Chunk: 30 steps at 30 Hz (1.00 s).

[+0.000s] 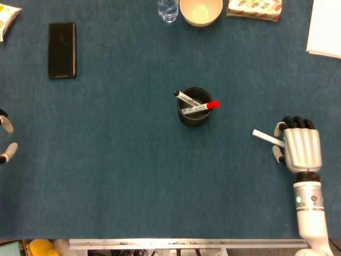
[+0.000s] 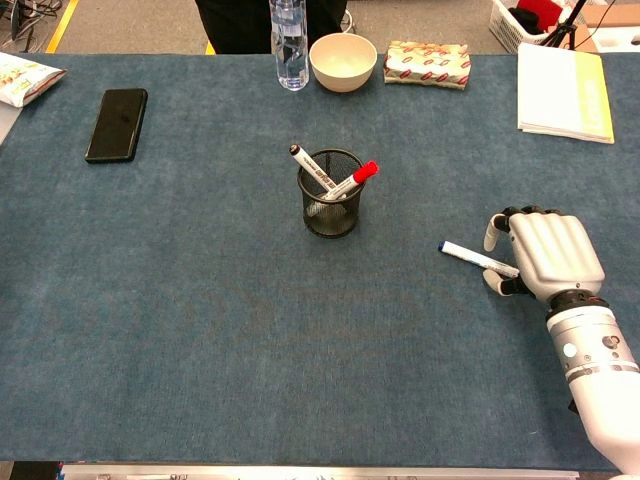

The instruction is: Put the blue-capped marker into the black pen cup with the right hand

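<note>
The blue-capped marker (image 1: 262,136) is a white pen whose blue tip points left toward the black pen cup (image 1: 186,118). My right hand (image 1: 302,149) is at the table's right side, palm down, and has the marker's right end between its open thumb and fingers. In the chest view the marker (image 2: 476,257) sticks out leftward from the right hand (image 2: 552,255), well right of the mesh cup (image 2: 330,215). The cup holds a red-capped marker (image 1: 205,106) and a black-capped marker (image 1: 184,96). Only the fingertips of my left hand (image 1: 5,138) show at the left edge, apart and holding nothing.
A black phone (image 1: 62,42) lies far left. A water bottle (image 2: 288,40), a cream bowl (image 2: 343,60) and a snack pack (image 2: 428,62) line the far edge. White papers (image 2: 560,92) sit at the far right. Blue cloth (image 1: 128,170) covers the table.
</note>
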Each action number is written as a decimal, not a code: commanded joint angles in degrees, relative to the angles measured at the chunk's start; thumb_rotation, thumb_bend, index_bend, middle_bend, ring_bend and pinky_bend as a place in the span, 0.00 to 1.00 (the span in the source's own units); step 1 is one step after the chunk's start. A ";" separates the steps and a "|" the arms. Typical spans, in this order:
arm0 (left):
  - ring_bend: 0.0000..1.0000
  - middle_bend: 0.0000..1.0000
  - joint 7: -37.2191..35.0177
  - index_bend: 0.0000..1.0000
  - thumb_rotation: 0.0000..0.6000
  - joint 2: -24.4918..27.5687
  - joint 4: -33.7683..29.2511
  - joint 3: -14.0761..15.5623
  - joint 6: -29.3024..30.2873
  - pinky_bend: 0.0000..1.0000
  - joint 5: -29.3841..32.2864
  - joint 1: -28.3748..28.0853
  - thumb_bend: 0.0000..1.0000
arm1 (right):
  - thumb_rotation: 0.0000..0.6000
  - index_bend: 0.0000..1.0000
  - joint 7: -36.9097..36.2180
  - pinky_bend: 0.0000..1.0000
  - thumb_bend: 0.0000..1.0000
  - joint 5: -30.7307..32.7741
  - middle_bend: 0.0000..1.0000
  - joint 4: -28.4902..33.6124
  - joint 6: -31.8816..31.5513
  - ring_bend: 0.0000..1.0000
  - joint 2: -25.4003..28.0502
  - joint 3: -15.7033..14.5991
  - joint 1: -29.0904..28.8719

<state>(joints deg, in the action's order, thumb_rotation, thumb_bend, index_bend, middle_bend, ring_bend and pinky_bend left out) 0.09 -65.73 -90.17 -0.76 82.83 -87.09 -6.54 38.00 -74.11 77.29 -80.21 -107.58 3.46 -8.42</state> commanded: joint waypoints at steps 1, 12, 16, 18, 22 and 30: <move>0.28 0.35 0.06 0.52 1.00 0.00 -0.04 0.02 0.01 0.54 -0.04 0.00 0.19 | 1.00 0.51 -0.42 0.28 0.19 0.16 0.37 -0.96 -0.08 0.27 -0.64 0.05 0.15; 0.28 0.35 -0.01 0.52 1.00 -0.01 -0.01 0.04 0.04 0.54 -0.08 0.00 0.19 | 1.00 0.52 -0.13 0.28 0.27 0.57 0.37 -1.40 -0.31 0.27 -1.03 0.50 0.25; 0.28 0.35 -0.04 0.52 1.00 0.04 -0.06 0.05 0.12 0.54 -0.13 0.03 0.19 | 1.00 0.52 0.52 0.28 0.32 0.99 0.37 -1.40 -0.28 0.27 -1.02 0.71 0.25; 0.28 0.35 -0.06 0.52 1.00 0.05 -0.07 0.05 0.16 0.54 -0.16 0.04 0.19 | 1.00 0.52 0.86 0.28 0.33 1.18 0.37 -1.48 -0.32 0.27 -1.05 0.83 0.24; 0.28 0.35 -0.06 0.52 1.00 0.04 -0.05 0.06 0.15 0.54 -0.21 0.02 0.19 | 1.00 0.52 1.66 0.28 0.33 1.65 0.36 -1.32 -0.13 0.26 -0.79 1.01 0.15; 0.28 0.35 0.05 0.52 1.00 -0.02 -0.05 0.12 0.21 0.54 -0.33 0.03 0.19 | 1.00 0.52 2.70 0.28 0.28 1.93 0.35 -0.09 -0.51 0.25 -0.17 1.43 -0.01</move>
<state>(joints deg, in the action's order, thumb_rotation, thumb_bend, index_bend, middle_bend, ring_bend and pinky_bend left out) 0.14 -65.74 -90.22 -0.64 83.04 -87.42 -6.51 40.57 -72.28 77.13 -80.70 -107.82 4.82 -8.40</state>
